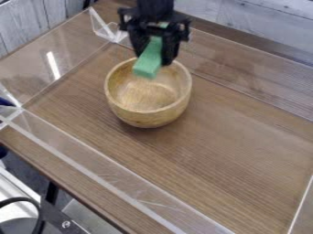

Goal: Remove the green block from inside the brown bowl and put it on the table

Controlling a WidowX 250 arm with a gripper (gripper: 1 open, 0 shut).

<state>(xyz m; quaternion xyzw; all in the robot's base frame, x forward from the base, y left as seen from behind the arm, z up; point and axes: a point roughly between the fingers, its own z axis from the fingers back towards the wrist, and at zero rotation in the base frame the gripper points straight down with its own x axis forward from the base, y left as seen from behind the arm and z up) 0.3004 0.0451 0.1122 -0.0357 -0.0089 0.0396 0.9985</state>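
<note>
Now fingers (152,57) tight on green block (149,62), above brown bowl (149,102).

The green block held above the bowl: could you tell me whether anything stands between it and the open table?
Nothing visible does. The tool holds the green block above the brown bowl, clear of its rim, and the table beside it lies bare.

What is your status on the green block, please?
Gripper shut on green block. Block hangs above brown bowl. Table open beside it.
</note>
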